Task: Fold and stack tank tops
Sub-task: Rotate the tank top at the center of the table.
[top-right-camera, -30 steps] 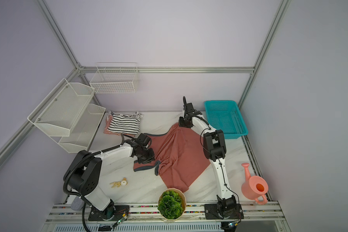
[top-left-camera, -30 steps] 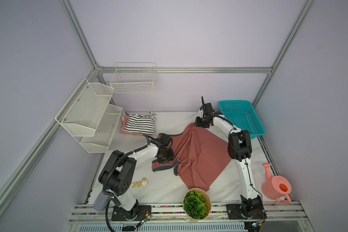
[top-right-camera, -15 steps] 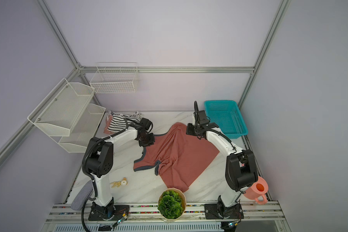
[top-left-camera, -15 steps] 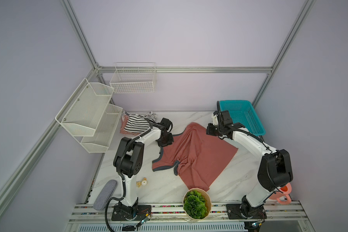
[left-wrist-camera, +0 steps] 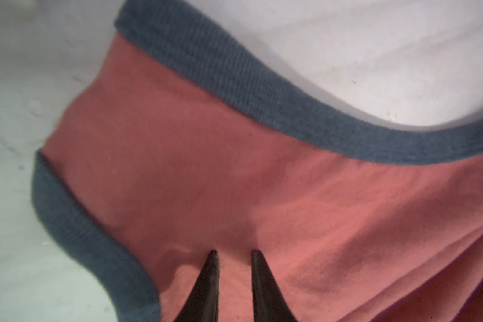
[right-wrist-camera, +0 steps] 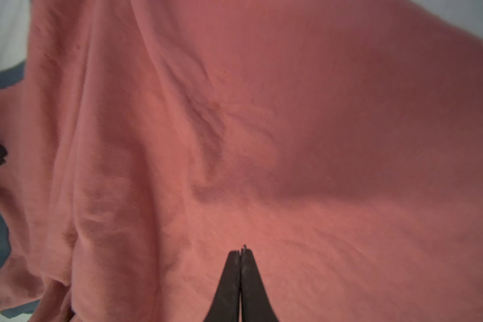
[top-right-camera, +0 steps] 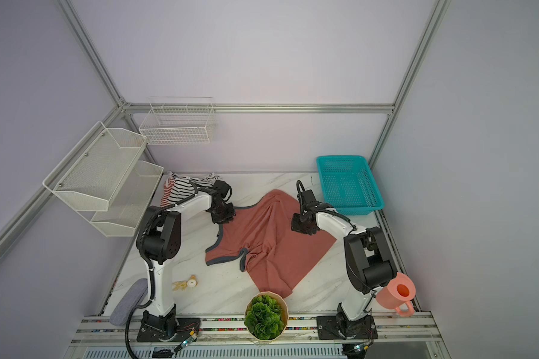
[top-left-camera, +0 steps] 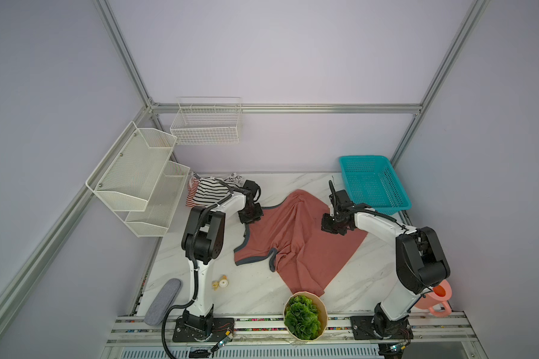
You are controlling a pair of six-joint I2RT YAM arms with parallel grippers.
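Note:
The dusty-red tank top point(top-left-camera: 302, 245) point(top-right-camera: 271, 245) lies rumpled across the middle of the marble table, its navy trim point(left-wrist-camera: 234, 92) toward the left. My left gripper point(top-left-camera: 251, 219) point(left-wrist-camera: 232, 252) is at its far-left strap corner, jaws narrowed on a fold of the red cloth. Over the top's far-right part, my right gripper point(top-left-camera: 332, 228) point(right-wrist-camera: 241, 249) is shut, fingertips together, with no cloth seen between them. The black-and-white striped tank top point(top-left-camera: 210, 189) point(top-right-camera: 182, 189) lies bunched at the back left on the red-and-white striped one point(top-left-camera: 191, 202).
A teal basket point(top-left-camera: 364, 159) stands at the back right. A potted plant point(top-left-camera: 305, 317) touches the red top's near corner. A pink watering can point(top-left-camera: 437, 300) sits front right. White wire racks point(top-left-camera: 143, 186) hang left. A grey pad point(top-left-camera: 164, 301) and small toy point(top-left-camera: 221, 283) lie front left.
The left gripper dragged the red top's strap corner from the left middle toward the back left. The right arm swung from the back centre down onto the top's right part and shut.

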